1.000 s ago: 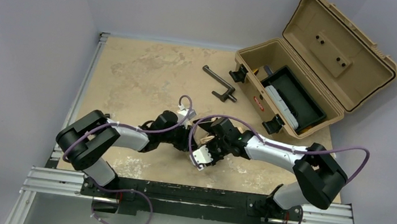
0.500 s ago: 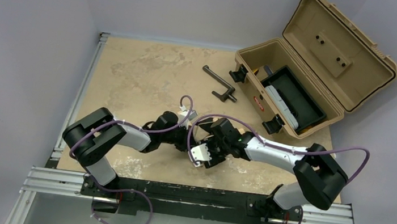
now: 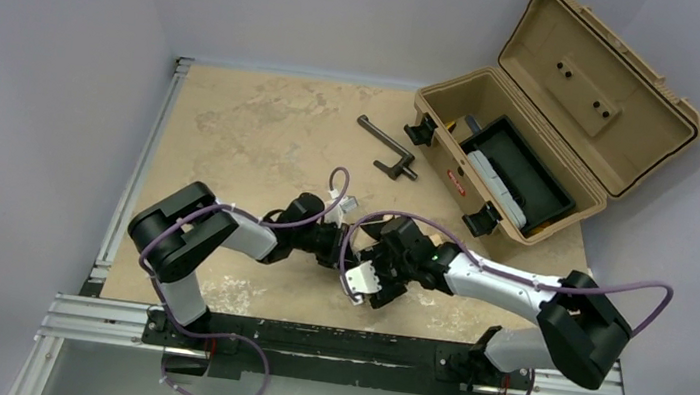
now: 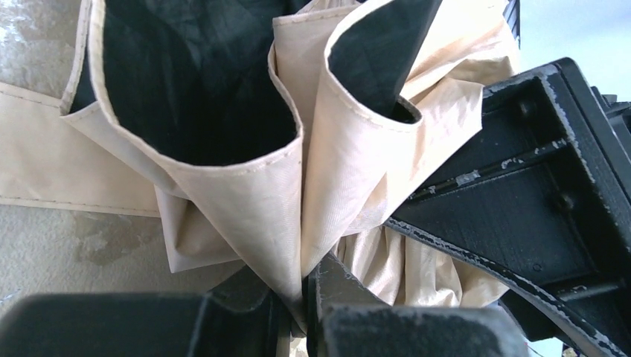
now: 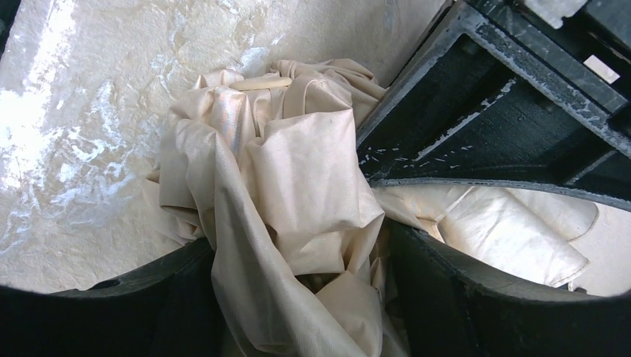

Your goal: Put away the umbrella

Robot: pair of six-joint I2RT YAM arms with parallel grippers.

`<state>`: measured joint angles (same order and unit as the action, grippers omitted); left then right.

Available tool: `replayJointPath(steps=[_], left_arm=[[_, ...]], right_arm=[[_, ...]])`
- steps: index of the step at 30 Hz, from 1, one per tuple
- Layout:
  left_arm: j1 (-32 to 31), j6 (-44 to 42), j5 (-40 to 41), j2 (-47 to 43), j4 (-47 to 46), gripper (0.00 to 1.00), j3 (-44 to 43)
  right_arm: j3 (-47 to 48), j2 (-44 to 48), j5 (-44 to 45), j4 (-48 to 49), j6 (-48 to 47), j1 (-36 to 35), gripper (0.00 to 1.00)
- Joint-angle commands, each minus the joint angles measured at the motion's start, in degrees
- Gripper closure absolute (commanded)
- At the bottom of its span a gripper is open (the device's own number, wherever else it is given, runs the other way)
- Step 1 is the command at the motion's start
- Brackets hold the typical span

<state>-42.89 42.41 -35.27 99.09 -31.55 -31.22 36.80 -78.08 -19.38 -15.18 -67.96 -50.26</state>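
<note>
The umbrella (image 4: 245,201) is a loose bundle of beige fabric with black lining, lying on the table near the front middle. From above it is almost wholly hidden under the two grippers. My left gripper (image 4: 305,297) is shut, pinching a fold of the canopy between its fingertips. From the opposite side my right gripper (image 5: 298,297) stands open, its fingers wide apart with crumpled umbrella (image 5: 298,171) fabric bunched loosely in the gap. In the top view the left gripper (image 3: 333,246) and right gripper (image 3: 375,261) meet nose to nose. Handle and shaft are hidden.
A tan hard case (image 3: 449,175) stands open at the back right, lid (image 3: 593,76) tilted back, a black tray (image 3: 554,187) with items inside. A dark L-shaped bar (image 3: 382,146) lies on the table left of the case. Metal rails run along the table's left and near edges.
The left gripper has closed on the umbrella fabric. The right gripper's fingers have spread apart. Both wrists have shifted a little to the right.
</note>
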Motion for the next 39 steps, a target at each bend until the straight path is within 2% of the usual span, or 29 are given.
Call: replayJointPath(steps=[1,3,8,27,31,39], left_arm=[[-3.0,-0.2,-6.2,1.1,11.3,1.00,-0.3],[-1.9,-0.2,-5.9,0.9,12.6,1.00,-0.2],[0.0,0.1,-5.1,0.7,15.1,1.00,-0.3],[6.7,6.2,-2.8,2.6,23.6,1.00,-4.1],[7.0,4.9,-2.7,3.3,26.5,1.00,-5.7],[8.4,1.3,-3.1,5.2,31.4,1.00,-8.6]], right_arm=[[-1.1,3.1,2.1,15.0,-3.2,-0.5,0.32],[-1.1,3.9,2.2,14.6,-3.2,-0.5,0.32],[-1.7,4.9,2.5,14.3,-2.9,-0.9,0.22],[-3.1,7.0,9.6,18.5,2.9,-4.5,0.17],[-3.6,6.7,10.4,19.8,2.7,-4.6,0.15],[-2.9,9.7,6.3,16.5,2.7,-4.7,0.15]])
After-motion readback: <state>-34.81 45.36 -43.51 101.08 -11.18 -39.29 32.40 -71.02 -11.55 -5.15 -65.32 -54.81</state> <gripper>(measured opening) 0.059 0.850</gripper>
